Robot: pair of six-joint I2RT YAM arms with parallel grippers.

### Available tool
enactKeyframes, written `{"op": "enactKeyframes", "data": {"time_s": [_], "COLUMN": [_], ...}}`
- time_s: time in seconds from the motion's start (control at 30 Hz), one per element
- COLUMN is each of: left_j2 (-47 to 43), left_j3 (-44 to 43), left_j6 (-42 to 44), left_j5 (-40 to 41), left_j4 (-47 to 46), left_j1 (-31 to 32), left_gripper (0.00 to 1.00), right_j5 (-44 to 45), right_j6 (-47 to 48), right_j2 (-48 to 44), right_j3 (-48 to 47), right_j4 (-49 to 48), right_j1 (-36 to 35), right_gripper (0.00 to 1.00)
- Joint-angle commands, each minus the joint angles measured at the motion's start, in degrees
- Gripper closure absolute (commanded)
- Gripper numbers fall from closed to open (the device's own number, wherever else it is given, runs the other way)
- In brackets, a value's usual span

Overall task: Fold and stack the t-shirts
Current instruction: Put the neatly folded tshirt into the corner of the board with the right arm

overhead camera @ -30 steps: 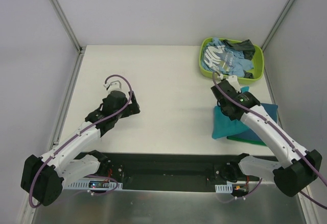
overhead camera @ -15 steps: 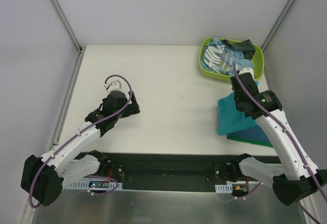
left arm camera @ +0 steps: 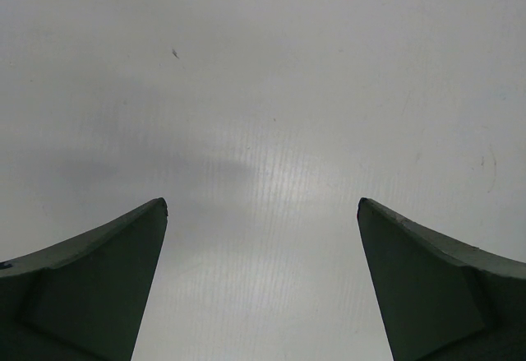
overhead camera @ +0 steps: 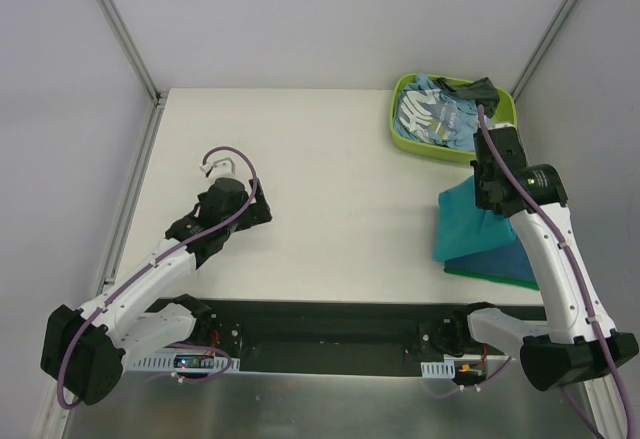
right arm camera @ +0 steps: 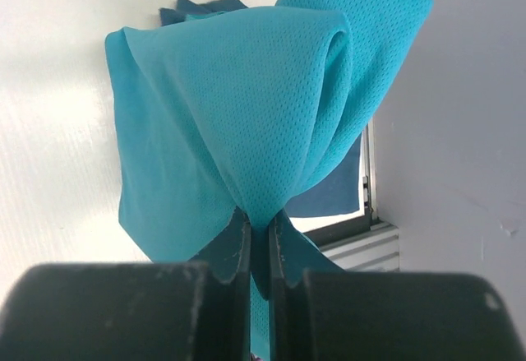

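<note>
Nearest, through the right wrist camera: right claw (right arm camera: 259,228) clamped tight on a gathered fold of the bright teal t-shirt (right arm camera: 238,106), pads flat together with only cloth between. Flares out from that pinch, narrow end at the claw and wide end away from it, long axis along the fingers' own line. Behind the teal cloth, showing above and to the right of it, a darker blue-teal t-shirt (right arm camera: 333,196) lying on the bench (right arm camera: 49,131). Only those two shirts in this view.

Through the left wrist camera: left claw (left arm camera: 261,213) spread wide, nothing between the fingers, bare bench ahead.

From above, the whole layout at once. Two arms, two claws, one tub, five t-shirts. Left claw far off to the left, well apart from all cloth. On the near-left side of the right claw, the teal shirt over the blue-teal one, with a thin edge of a green t-shirt (overhead camera: 480,273) under both at the near end. Cannot tell whether the teal cloth rests on the pile or hangs just above it. Just beyond the right claw, the lime-green tub (overhead camera: 394,124) with a light blue printed t-shirt (overhead camera: 425,114) and a dark grey t-shirt (overhead camera: 478,89) bunched inside, the grey one at the far side.
</note>
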State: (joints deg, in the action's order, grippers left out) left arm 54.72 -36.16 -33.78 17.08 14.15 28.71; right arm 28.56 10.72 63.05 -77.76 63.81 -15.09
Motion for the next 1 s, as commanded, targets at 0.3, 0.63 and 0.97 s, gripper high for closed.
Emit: {"op": "enactKeyframes", "data": {"time_s": [0.3, 0.63, 0.97], "left_j2": [-0.9, -1.9, -2.1], "left_j3": [0.5, 1.1, 1.5], "left_j6": [0.4, 0.2, -0.1], "left_j5": [2.1, 2.3, 2.4], "left_j4": [0.6, 0.6, 0.5], "left_j1": [-1.2, -1.4, -1.6], "left_gripper": [0.01, 0.01, 0.01], "right_j5": [6.8, 7.7, 2.8], "right_j6": [5.7, 7.4, 6.6], "right_j2": [5.3, 7.8, 8.8], "right_j3": [6.1, 12.1, 16.1], "right_j4": [-4.4, -12.6, -18.5], "right_j1": [10.0, 16.9, 22.9], "right_gripper": [1.00, 1.00, 1.00]}}
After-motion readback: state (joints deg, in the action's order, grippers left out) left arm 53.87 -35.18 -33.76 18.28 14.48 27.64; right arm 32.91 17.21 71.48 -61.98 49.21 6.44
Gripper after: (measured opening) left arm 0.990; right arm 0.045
